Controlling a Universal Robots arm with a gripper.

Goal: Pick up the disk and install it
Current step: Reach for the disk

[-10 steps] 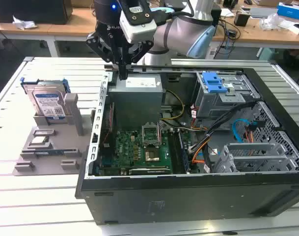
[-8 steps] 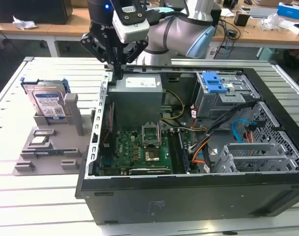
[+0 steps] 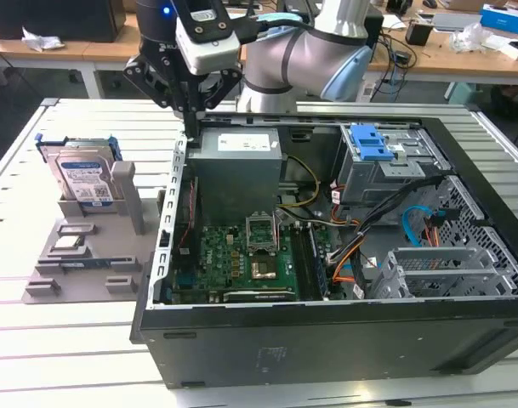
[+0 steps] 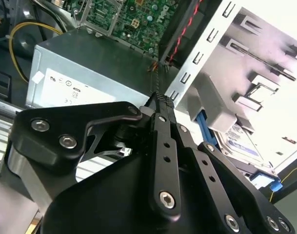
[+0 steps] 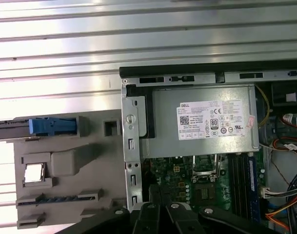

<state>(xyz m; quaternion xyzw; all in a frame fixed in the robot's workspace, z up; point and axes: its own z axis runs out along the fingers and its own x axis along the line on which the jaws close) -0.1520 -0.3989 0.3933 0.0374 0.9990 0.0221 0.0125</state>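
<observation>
Since the disk has not been picked up, the task is barely begun. The open computer case (image 3: 327,340) sits mid-table (image 3: 71,357). Beside it, toward the table's edge at the exterior view's left, a grey rack (image 3: 131,200) holds the disk (image 3: 84,180) upright. My claw (image 3: 190,126) hangs over the case's rim, pinched closed and empty.

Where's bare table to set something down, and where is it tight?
Free: slatted table at the exterior view's lower left, bordered by the grey fixture and computer case; also beyond the disk. Tight: the gap between fixture and case, with the gripper over that wall; case interior is cable-packed.
</observation>
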